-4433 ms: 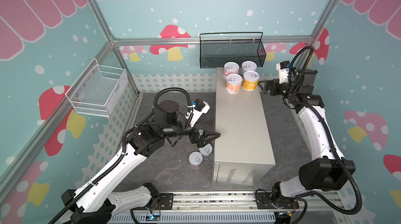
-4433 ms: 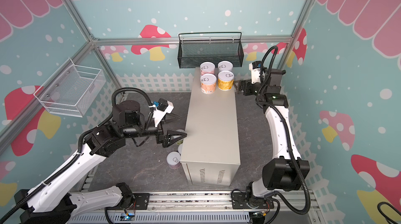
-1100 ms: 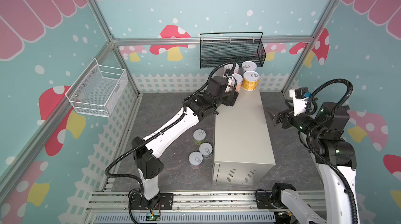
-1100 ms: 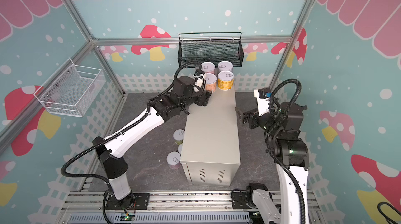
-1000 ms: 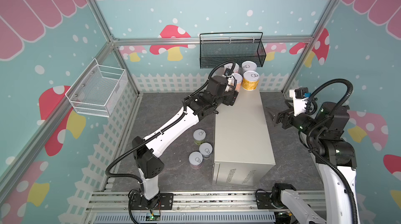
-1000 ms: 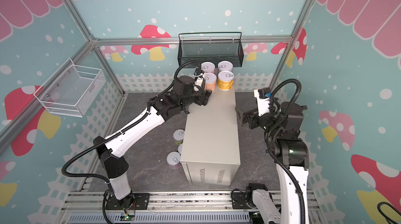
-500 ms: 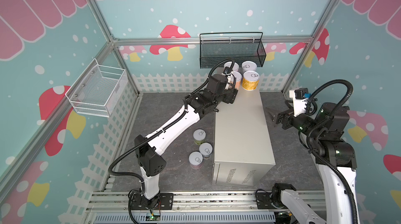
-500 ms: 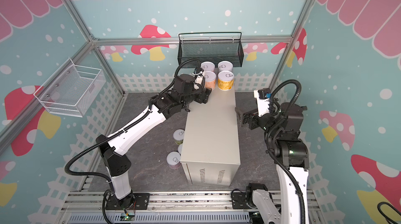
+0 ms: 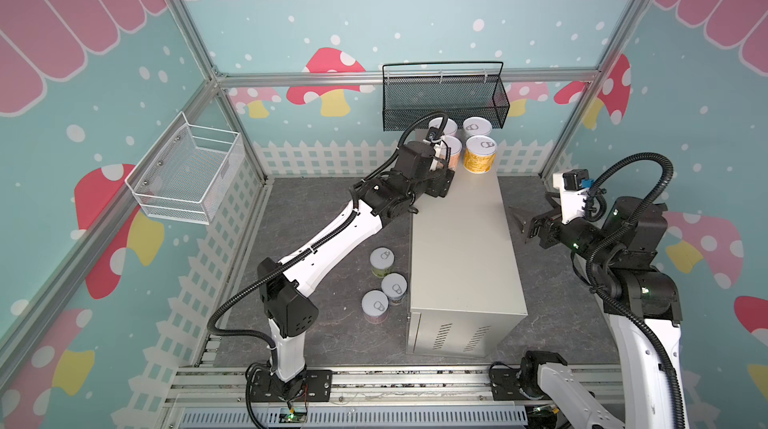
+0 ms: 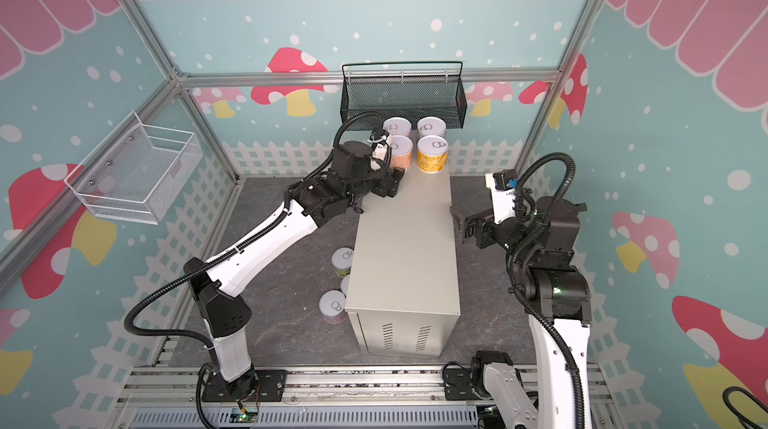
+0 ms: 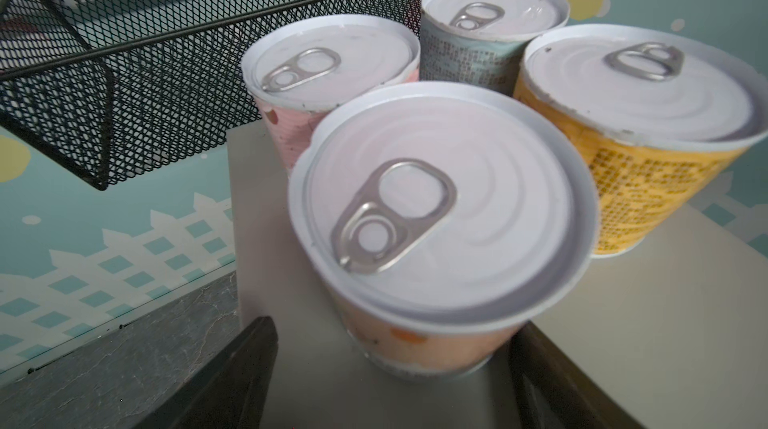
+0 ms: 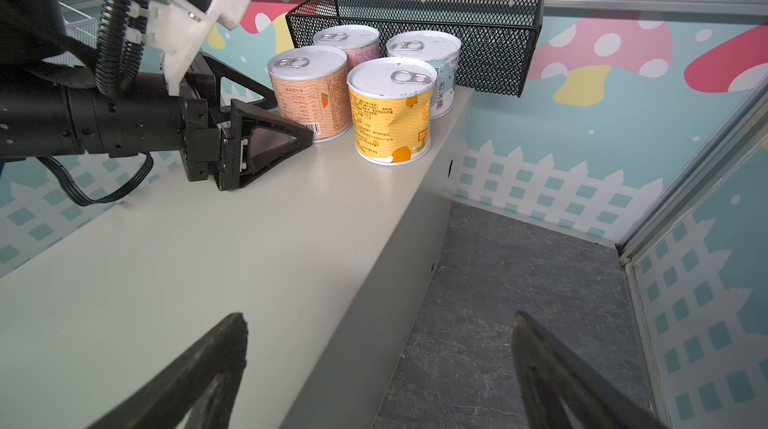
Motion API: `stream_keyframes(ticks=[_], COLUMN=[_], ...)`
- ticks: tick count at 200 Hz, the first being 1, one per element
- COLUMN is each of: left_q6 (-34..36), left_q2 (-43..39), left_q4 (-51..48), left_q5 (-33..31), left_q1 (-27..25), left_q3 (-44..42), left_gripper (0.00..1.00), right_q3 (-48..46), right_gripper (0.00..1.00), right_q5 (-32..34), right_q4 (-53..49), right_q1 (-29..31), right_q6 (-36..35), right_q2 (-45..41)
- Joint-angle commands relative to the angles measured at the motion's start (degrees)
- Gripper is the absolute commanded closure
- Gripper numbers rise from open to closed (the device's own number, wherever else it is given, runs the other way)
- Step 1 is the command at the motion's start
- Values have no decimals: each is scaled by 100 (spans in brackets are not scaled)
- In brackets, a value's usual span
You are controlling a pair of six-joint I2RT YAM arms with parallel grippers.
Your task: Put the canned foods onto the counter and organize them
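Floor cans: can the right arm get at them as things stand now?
Probably not. The floor cans stand close beside the counter, on its left, and the right gripper hovers open on the other side, so the tall counter blocks a direct path.

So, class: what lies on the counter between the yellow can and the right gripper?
Nothing: in the right wrist view, bare counter top stretches from the yellow can to the open right gripper.
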Motion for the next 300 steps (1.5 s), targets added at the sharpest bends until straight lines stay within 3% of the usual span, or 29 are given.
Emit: stream_keyframes(ticks=[1,81,140,210,300], left_q6=[-13,-22,-104,-311,-757], left_q2=[43,-31,-428,-2076,-4151], left_q4=[-86,-107,-103,-142,-1809], left_q5=[-86,-53,86,-29,-269], left_q1=[92,92,51,22,39], left_q3=[57,22,-358,-1828,-3365], left_gripper=[12,11,1,1,1], right_q3=[-78,-84,-109,-110,-262], right_gripper=[0,1,1,0,1], right_q5=[-17,-31,-32,98,-163], right_q4=[0,1,13,56,292], right_q1=[43,54,54,54,54], right_q6=[-115,-126,-122,-14,277], right_q2=[-86,-73,-55,10,76])
